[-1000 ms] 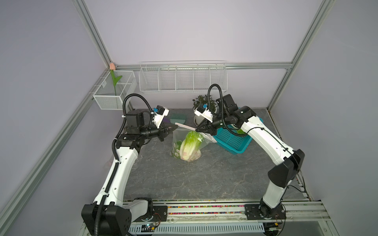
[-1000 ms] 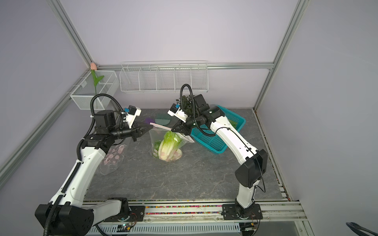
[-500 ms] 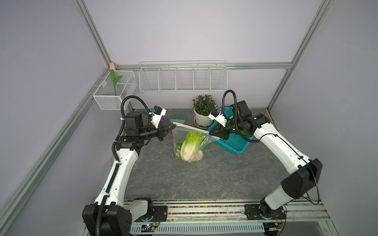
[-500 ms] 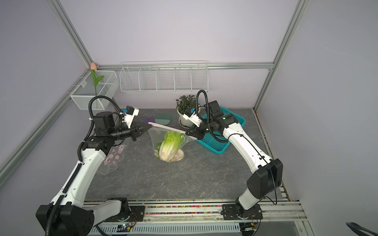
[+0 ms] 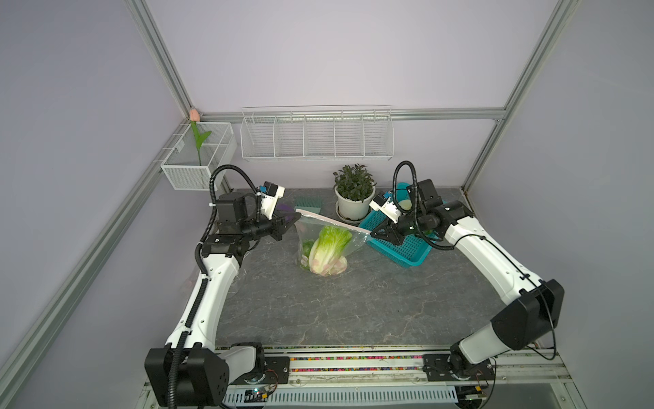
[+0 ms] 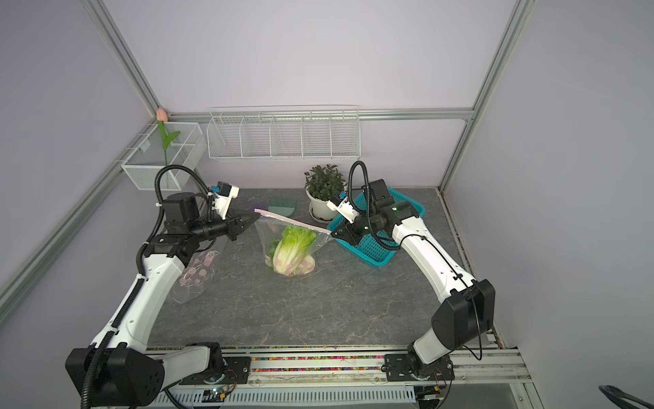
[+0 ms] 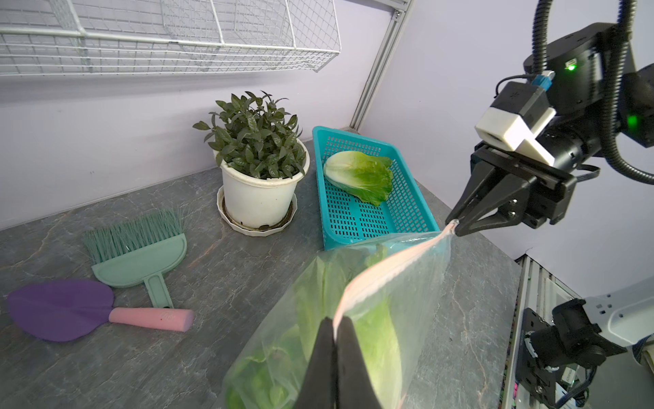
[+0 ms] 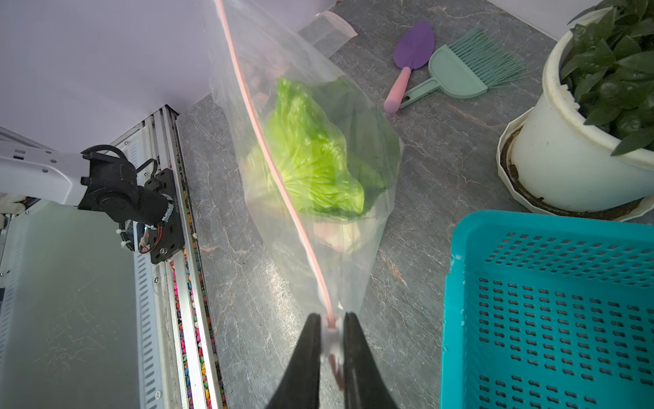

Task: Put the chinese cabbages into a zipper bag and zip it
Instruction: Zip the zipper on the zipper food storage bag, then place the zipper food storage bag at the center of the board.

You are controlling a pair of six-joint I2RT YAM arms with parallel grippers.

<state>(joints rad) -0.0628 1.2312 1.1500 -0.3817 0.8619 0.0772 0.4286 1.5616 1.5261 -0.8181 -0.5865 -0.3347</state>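
Note:
A clear zipper bag point(image 5: 354, 242) point(image 6: 265, 233) stands mid-table with its pink zip strip point(image 5: 332, 221) stretched taut between both grippers. Inside it a light-green chinese cabbage point(image 5: 331, 244) point(image 8: 311, 155) stands upright, with more green leaves beside it. My left gripper point(image 5: 295, 221) point(image 7: 335, 320) is shut on the strip's left end. At the strip's right end my right gripper point(image 5: 371, 233) point(image 8: 331, 318) is shut on the white slider. Another chinese cabbage point(image 7: 359, 175) lies in the teal basket point(image 7: 407, 216).
The teal basket point(image 5: 407, 248) sits just behind my right gripper. A potted plant point(image 5: 354, 194), a green hand brush point(image 5: 308, 202) and a purple spatula point(image 7: 60, 310) lie at the back. A second clear bag point(image 6: 198, 269) lies under my left arm. Wire racks point(image 5: 316, 132) hang on the back wall.
My right gripper has travelled right along the zip strip, from near the bag's middle to its right end, pulling the strip straight. The left gripper has kept its hold in place.

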